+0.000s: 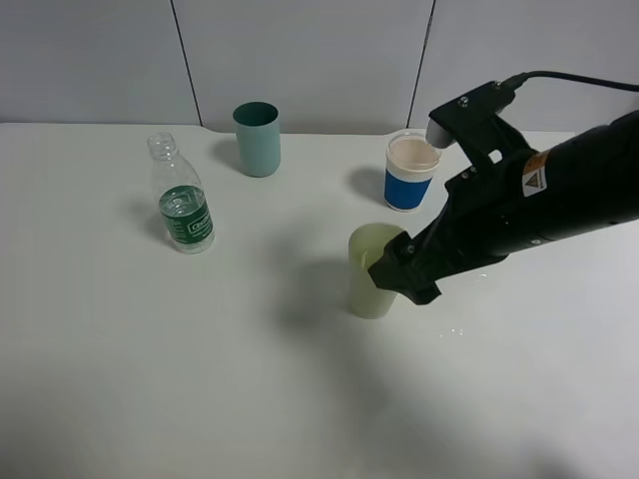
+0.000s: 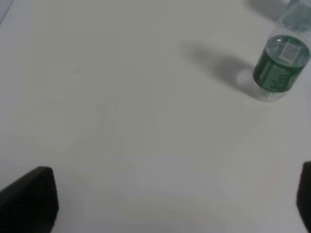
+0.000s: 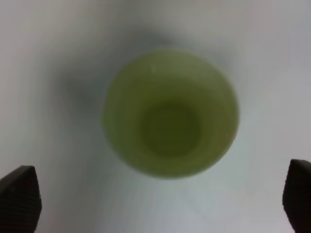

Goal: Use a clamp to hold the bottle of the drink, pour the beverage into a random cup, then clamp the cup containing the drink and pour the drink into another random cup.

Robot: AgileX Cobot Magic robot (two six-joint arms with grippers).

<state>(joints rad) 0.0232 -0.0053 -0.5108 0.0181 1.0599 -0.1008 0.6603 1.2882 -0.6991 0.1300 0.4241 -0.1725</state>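
Closing from here carries the risk: the right gripper (image 3: 159, 200), jaws spread wide and empty, faces the pale yellow-green tapered plastic cup (image 1: 367, 281) just ahead of its tips on the white table (image 1: 200, 389). One finger striking first could skid or tip the light cup; too hard a squeeze could buckle it and spill. The left gripper (image 2: 167, 199), equally wide, hangs over bare table. Farther off, the small clear ribbed plastic bottle (image 1: 183, 200) wears a green label (image 1: 188, 220) with print too small to read; the triangle sticker (image 1: 535, 180) on the right arm is no clearer.

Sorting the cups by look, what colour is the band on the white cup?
Blue, round the lower half of the white cup; clearest in the exterior high view.
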